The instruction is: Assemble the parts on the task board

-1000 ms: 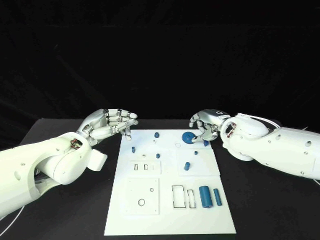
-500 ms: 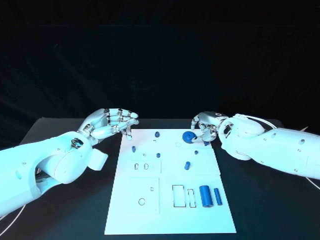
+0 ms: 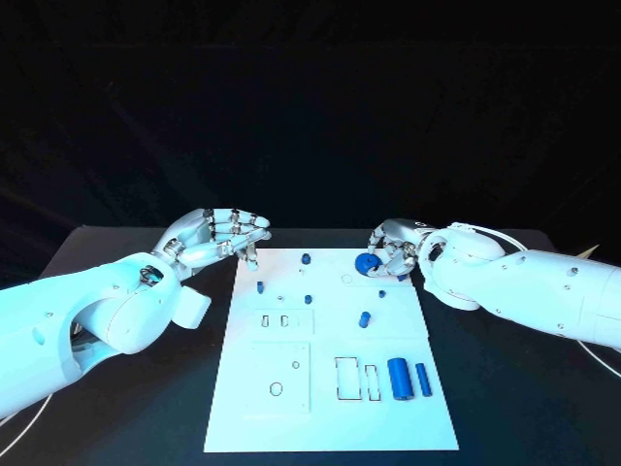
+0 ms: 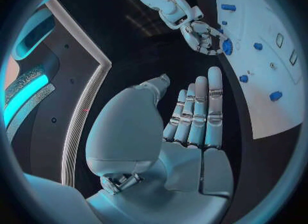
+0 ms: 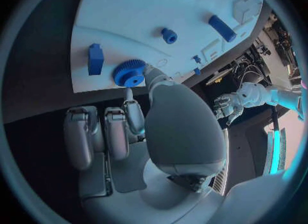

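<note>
The white task board [image 3: 332, 349] lies lengthwise down the middle of the black surface [image 3: 528, 388], with bare dark margins on both long sides and its far edge between the two hands.

The right hand [image 3: 395, 250] sits over the board's upper right corner and pinches a blue gear [image 3: 368, 262] between thumb and a fingertip; the right wrist view shows the gear [image 5: 130, 73] close to the board's edge, next to a small blue block [image 5: 95, 58].

The left hand [image 3: 224, 236] hovers just off the board's upper left corner, over the dark surface. Its fingers curl inward in the head view, while the left wrist view shows the hand [image 4: 183, 131] with fingers straight and side by side, nothing in the palm.

In the board's lower right lie a thick blue cylinder [image 3: 399, 380] and a thinner blue pin [image 3: 423, 381], side by side, near the right edge. Smaller blue parts dot the upper half.
</note>
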You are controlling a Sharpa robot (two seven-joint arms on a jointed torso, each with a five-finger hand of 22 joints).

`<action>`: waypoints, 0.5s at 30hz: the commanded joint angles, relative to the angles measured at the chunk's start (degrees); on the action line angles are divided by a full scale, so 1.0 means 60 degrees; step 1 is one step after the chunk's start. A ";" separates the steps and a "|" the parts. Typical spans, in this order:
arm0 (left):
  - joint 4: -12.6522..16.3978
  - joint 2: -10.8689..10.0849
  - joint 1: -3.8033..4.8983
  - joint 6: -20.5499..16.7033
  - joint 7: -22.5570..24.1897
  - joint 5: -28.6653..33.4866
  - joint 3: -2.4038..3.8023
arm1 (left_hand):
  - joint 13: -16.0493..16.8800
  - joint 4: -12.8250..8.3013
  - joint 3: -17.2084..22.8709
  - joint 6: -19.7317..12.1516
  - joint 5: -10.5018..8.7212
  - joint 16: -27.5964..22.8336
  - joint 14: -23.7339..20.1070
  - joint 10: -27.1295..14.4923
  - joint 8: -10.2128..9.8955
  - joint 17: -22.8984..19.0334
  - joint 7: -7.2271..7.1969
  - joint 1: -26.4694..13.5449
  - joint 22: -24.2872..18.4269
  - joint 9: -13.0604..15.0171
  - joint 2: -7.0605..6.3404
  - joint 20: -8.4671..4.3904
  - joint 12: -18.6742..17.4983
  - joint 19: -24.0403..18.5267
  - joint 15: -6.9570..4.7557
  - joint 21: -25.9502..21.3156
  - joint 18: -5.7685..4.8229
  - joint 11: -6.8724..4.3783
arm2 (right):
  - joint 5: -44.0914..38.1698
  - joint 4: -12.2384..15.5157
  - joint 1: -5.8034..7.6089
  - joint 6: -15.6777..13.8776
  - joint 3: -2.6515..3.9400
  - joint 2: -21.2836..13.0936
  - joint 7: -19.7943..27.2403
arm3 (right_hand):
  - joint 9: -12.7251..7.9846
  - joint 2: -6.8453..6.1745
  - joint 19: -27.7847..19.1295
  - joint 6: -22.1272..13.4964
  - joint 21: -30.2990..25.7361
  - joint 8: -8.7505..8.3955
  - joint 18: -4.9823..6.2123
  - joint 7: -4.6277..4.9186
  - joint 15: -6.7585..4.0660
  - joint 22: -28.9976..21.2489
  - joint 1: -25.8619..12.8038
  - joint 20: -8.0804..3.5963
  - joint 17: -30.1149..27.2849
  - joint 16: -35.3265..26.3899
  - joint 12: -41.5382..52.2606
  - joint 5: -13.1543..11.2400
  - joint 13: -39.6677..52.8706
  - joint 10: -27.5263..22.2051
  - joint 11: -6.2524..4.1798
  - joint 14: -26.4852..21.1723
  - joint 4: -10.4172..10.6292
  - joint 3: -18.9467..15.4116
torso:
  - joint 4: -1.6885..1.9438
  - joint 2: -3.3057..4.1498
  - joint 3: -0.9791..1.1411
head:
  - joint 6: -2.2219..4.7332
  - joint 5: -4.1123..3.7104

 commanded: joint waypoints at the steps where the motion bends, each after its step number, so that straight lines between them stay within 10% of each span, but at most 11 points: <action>1: 0.0010 0.0031 0.0007 0.0180 0.0032 0.0043 0.0006 | -0.0015 -0.0011 0.0032 -0.0090 -0.0021 -0.0034 -0.0060 -0.0059 -0.0047 -0.0011 0.0583 0.0020 0.0015 0.0011 0.0108 -0.0006 -0.0062 -0.0078 0.0027 0.0036 0.0049 -0.0004 | 0.0229 -0.0065 -0.0018 0.0159 -0.0002 0.0046 -0.0017 | -0.0015 0.0044 0.0734 -0.0003 0.0044 0.0006 -0.0059 0.0062 0.0056 0.2003 -0.0045 0.0056 0.2255 0.0057 0.0044 0.0046 -0.0002 0.0013 0.0010 0.0948 0.0049 0.0028 | -0.0006 -0.0002 0.0003 | -0.0029 0.0012; 15: -0.0005 0.0012 0.0006 0.0188 0.0001 0.0043 0.0006 | -0.0021 -0.0058 0.0072 -0.0096 -0.0019 -0.0050 -0.0064 -0.0066 -0.0052 -0.0022 0.0585 0.0077 0.0029 0.0014 0.0134 -0.0004 -0.0064 -0.0107 0.0025 0.0064 0.0053 -0.0003 | 0.0305 -0.0261 -0.0049 0.0068 -0.0003 0.0152 -0.0029 | -0.0112 0.0281 0.0759 0.0027 0.0088 0.0001 -0.0072 0.0110 0.0102 0.2057 0.0074 0.0103 0.2290 0.0094 0.0034 0.0215 -0.0015 -0.0061 0.0053 0.0951 0.0034 0.0394 | -0.0019 -0.0012 -0.0002 | -0.0049 0.0052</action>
